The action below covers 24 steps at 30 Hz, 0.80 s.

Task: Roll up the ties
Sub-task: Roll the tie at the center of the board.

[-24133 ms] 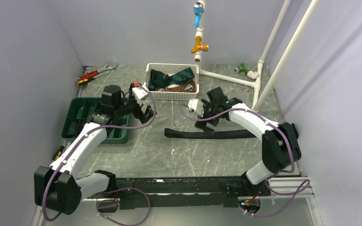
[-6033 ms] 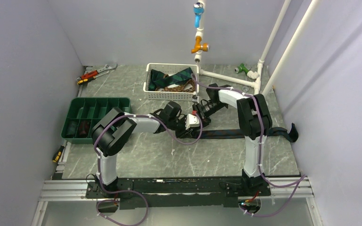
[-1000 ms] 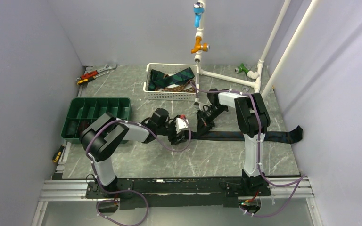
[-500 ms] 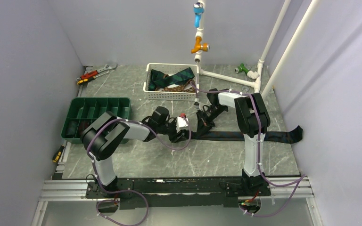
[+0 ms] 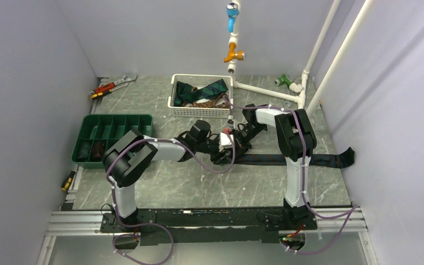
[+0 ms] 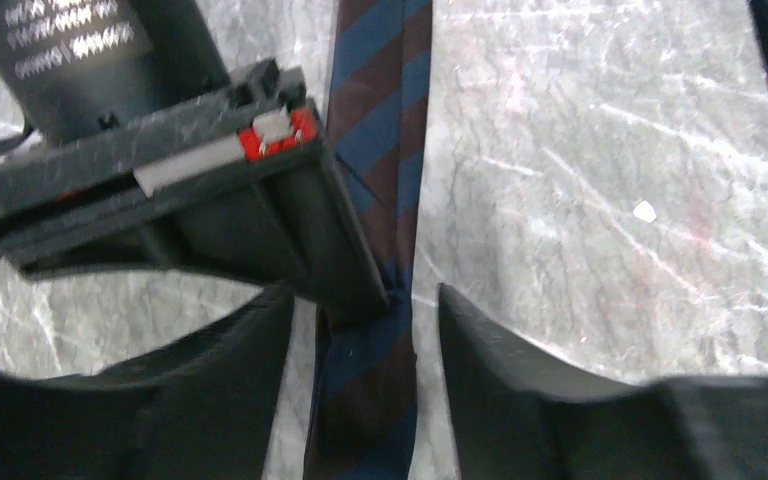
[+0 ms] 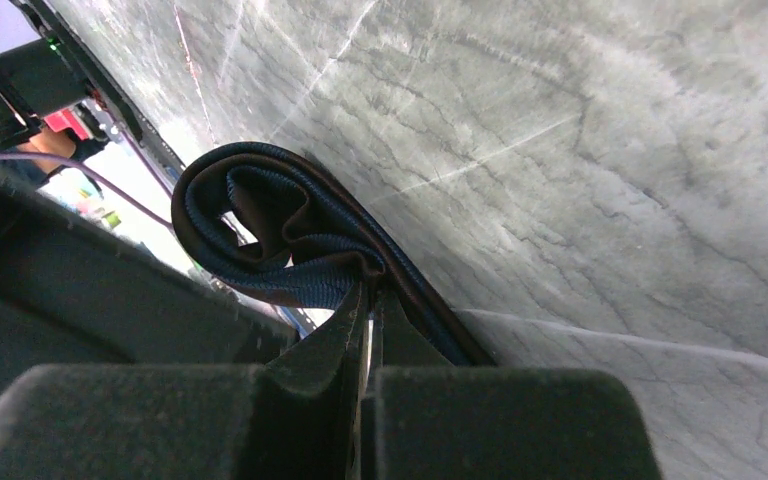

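Fingers [image 6: 505,380] of the left gripper [image 6: 362,300] stand apart, one on each side of the navy-and-brown striped tie [image 6: 380,120], which lies flat on the grey marbled table [image 6: 600,180]. Between them the right gripper [image 7: 365,330] is clamped on the tie's end, which is curled into a loose loop. The rest of the tie runs off to the right across the table. Farther back, a white basket [image 5: 201,113] holds more ties [image 5: 210,88].

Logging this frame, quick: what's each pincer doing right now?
Left pincer: open, its fingers either side of the striped tie, not gripping it.
Right pincer: closed on the tie's folded end.
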Motion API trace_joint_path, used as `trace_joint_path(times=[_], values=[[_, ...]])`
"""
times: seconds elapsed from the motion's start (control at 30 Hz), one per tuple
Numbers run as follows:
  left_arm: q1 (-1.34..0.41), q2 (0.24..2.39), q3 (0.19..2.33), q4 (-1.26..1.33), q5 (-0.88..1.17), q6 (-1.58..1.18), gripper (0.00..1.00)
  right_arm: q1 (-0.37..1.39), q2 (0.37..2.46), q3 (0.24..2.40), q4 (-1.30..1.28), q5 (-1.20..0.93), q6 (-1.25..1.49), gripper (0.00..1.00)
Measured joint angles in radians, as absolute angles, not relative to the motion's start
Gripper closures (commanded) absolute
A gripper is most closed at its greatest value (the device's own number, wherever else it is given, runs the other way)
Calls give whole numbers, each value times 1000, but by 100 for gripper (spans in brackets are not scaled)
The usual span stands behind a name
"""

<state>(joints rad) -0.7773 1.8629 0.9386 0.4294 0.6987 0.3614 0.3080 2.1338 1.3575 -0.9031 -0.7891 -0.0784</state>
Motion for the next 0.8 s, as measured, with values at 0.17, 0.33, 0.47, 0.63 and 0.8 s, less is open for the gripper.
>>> trace_joint_path(times=[0.17, 0.33, 0.47, 0.63, 0.8], values=[[-728, 1857, 872, 432, 694, 353, 27, 308, 2134, 1356, -902, -790, -79, 100], [-665, 1825, 795, 390, 697, 426, 32, 308, 2134, 1357, -902, -790, -80, 100], [-672, 1830, 797, 375, 710, 476, 33, 308, 2134, 1356, -902, -790, -80, 100], [-680, 1856, 820, 376, 728, 514, 42, 306, 2134, 1351, -896, -795, -77, 100], [-680, 1878, 848, 376, 741, 534, 57, 304, 2134, 1348, -892, -800, -75, 100]])
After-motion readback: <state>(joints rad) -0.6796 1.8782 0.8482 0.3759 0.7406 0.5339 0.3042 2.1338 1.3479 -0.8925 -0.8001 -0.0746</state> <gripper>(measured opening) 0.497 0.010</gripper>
